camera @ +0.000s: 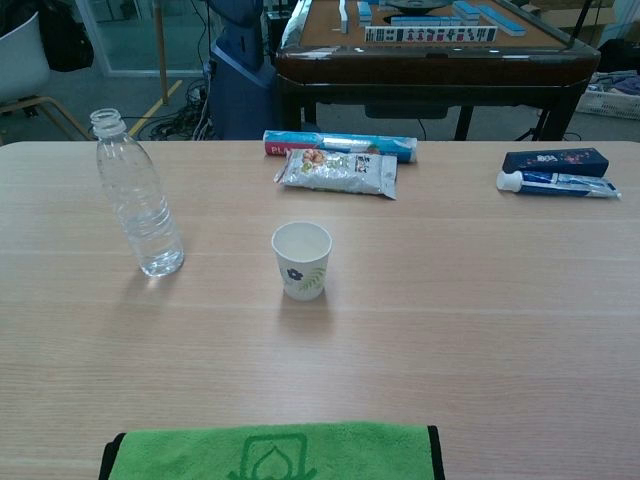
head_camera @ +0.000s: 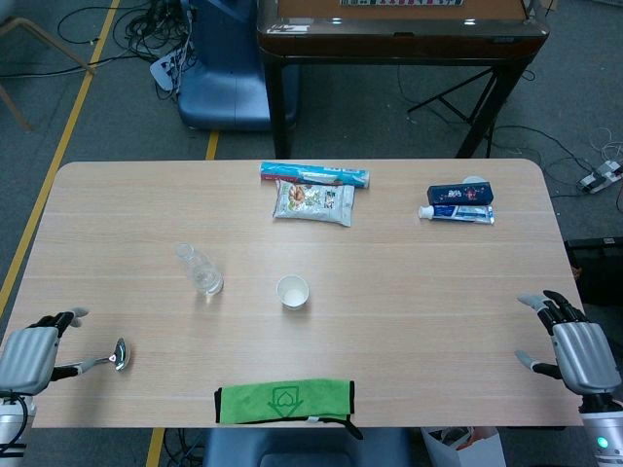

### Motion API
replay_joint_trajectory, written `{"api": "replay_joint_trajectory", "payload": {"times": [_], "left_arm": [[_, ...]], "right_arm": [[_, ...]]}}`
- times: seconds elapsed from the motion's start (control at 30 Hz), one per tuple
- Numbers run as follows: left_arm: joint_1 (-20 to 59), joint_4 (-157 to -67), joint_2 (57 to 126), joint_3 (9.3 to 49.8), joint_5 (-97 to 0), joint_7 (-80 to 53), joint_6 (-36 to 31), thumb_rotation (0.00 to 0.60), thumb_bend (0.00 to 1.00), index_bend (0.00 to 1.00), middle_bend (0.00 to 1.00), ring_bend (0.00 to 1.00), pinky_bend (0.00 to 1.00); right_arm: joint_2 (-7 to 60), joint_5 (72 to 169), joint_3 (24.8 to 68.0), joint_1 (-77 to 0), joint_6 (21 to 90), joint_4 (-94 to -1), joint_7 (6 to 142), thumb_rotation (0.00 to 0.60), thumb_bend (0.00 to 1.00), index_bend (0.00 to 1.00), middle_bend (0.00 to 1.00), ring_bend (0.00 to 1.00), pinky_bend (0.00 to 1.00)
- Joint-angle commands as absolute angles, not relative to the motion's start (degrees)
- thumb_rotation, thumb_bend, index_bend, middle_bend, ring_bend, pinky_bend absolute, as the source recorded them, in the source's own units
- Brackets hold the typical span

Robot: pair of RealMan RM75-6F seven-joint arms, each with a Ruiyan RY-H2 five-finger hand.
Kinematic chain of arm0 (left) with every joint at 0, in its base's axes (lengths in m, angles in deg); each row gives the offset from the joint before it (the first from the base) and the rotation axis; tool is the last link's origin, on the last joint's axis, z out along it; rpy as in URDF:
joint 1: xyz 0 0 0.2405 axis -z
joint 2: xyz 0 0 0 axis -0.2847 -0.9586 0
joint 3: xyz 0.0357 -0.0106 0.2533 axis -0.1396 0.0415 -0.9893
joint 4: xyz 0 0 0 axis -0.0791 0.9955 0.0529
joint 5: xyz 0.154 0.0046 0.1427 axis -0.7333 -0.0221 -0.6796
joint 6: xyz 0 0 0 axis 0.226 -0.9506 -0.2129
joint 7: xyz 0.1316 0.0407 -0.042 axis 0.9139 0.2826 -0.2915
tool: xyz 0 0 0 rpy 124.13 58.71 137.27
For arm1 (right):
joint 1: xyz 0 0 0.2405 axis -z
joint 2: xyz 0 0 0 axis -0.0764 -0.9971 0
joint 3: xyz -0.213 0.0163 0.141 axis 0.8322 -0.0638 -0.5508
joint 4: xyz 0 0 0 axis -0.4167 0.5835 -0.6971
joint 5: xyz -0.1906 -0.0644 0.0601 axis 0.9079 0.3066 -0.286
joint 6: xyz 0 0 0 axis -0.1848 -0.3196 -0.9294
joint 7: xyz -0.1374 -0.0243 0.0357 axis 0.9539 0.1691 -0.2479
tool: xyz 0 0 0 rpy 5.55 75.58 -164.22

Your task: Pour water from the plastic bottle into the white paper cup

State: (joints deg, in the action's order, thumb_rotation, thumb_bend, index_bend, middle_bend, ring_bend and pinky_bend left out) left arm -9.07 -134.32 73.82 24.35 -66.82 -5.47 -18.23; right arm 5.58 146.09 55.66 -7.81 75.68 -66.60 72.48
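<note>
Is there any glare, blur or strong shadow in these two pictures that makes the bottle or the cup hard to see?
Head view: even light, soft shadows; the clear bottle is small and pale against the table, the cup is plain. Chest view: both are sharp, the bottle shows small highlights, the cup casts a faint shadow; no strong glare.
</note>
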Motion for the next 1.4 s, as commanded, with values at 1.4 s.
{"api": "replay_joint_trajectory", "payload": {"times": [1.4], "left_arm": [[11.6,-113.0,93.8,36.3,-49.4,-22.7,7.9,0.600,0.02,0.00,0.06,0.13,0.41]], "right_arm": [[3.6,144.8,54.9,-7.4,75.6,-65.4,66.3,0.600,0.08,0.25,0.27,0.15,0.34]]}}
